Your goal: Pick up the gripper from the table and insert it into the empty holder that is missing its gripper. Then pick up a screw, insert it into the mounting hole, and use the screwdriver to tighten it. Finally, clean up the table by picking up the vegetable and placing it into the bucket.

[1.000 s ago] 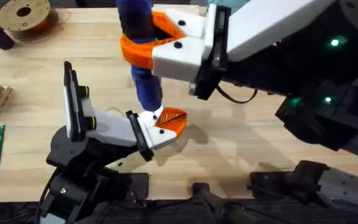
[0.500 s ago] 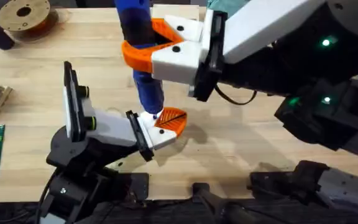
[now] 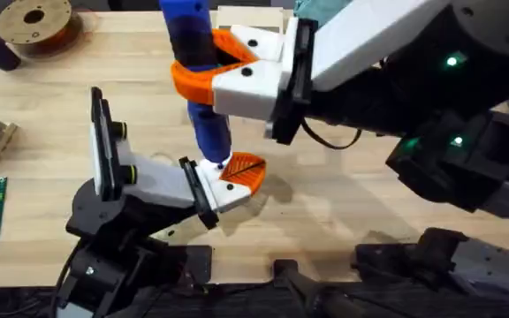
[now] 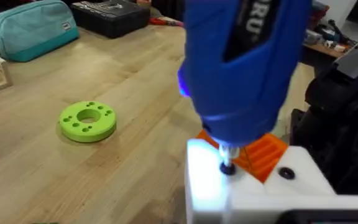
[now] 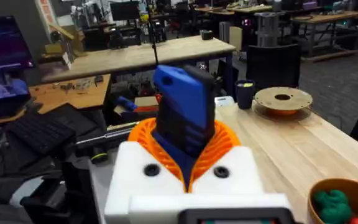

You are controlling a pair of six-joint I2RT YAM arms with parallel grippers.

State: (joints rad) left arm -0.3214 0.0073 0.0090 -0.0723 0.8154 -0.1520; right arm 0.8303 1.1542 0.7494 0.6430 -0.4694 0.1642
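— Where is the screwdriver (image 3: 197,79)?
— The right gripper (image 3: 208,64) has its orange pads squeezed tight on it. It stands up straight. Its thin tip (image 4: 227,163) touches a screw in the white holder (image 4: 253,193).
— And the orange gripper (image 3: 244,171)?
— It sits in that holder, at the end of the left arm, low by the table (image 3: 343,194).
— Is the left arm's own gripper grabbing anything?
— I can't tell.
— Anything else?
— A green ring (image 4: 87,121) lies on the wood.

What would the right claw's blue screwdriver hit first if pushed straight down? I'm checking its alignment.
Likely the screw in the white plastic finger block: the blue pen-shaped screwdriver, held by the right claw, has its tip there already.
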